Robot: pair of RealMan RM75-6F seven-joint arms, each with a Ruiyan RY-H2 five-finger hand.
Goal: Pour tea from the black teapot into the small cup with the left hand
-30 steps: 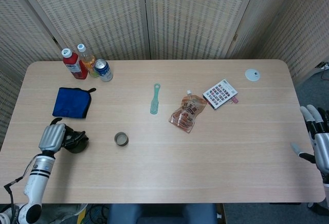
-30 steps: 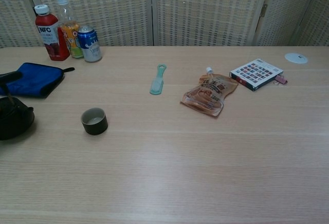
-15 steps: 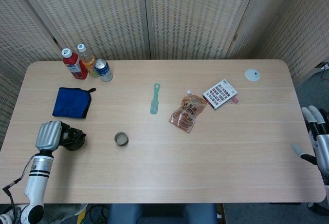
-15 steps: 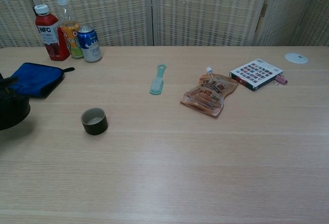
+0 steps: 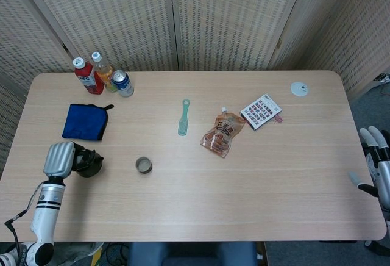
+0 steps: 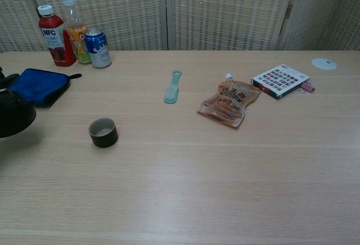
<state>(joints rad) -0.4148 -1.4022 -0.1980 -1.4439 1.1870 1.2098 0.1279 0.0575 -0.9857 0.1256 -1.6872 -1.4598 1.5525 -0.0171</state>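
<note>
Change: the left robot hand (image 5: 59,158) has carried the black teapot (image 5: 87,163) up off the desk (image 5: 256,174) over the last second; in the chest view the pot now hangs above its own shadow, where a second ago it sat flat.
Meaning for task: lifting looks done; travel toward the cup and the tilt are not yet begun, so pouring remains ahead.
Left robot hand: closed round the teapot at its handle side, fingers hidden beneath the back of the hand; grip detail cannot be confirmed.
Teapot: held just to the right of the left robot hand, upright as far as can be judged, partly cut off at the chest view's edge.
Small cup (image 5: 144,165): upright on the desk, further right of the held pot, apart from it; contents cannot be told.
Right robot hand (image 5: 376,165): beyond the desk's far right edge, fingers spread, holding nothing.
Blue cloth (image 5: 85,121): just beyond the left robot hand.
Bottles and can (image 5: 103,75): grouped well beyond it, at the back edge.
Green tool (image 5: 183,117): well right of the cup, further back.
Snack pouch (image 5: 221,133): beside the card packet (image 5: 261,111), farther from the right robot hand.
White disc (image 5: 299,88): back right corner.
Room: pale wood-grain desk, woven screen panels (image 5: 231,16) behind.
</note>
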